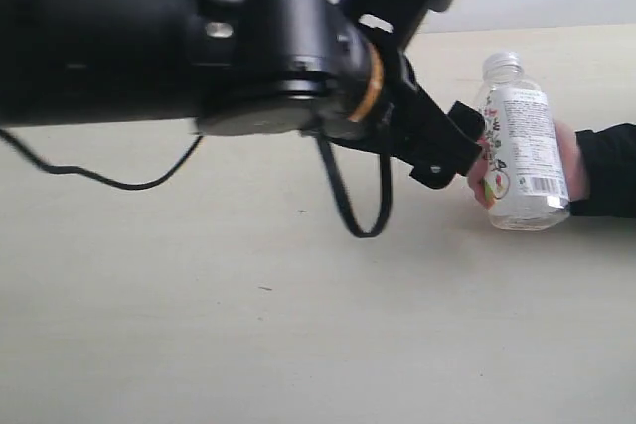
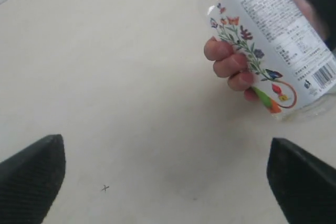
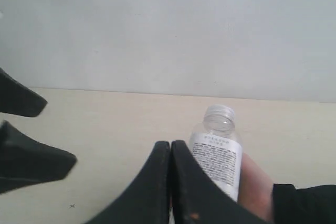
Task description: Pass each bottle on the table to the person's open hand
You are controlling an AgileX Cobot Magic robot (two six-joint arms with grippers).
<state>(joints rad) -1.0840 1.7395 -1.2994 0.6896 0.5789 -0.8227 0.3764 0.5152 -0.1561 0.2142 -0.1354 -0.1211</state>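
Observation:
A clear bottle with a white flowered label (image 1: pixel 522 146) (image 2: pixel 278 40) (image 3: pixel 215 156), capped, is held by the person's hand (image 1: pixel 571 161) (image 2: pixel 228 64) at the right side of the beige table (image 1: pixel 298 325). My left gripper (image 1: pixel 452 57) (image 2: pixel 168 179) is open wide with nothing between its fingers. One fingertip (image 1: pixel 462 141) sits just beside the bottle and the hand. In the right wrist view my right gripper (image 3: pixel 170 148) is shut and empty, well short of the bottle. No other bottle shows.
My left arm's dark body (image 1: pixel 149 37) fills the upper left of the exterior view, with a black cable (image 1: pixel 119 183) trailing over the table. The person's black sleeve (image 1: pixel 606 171) enters from the right edge. A pale wall (image 3: pixel 168 24) stands behind the table.

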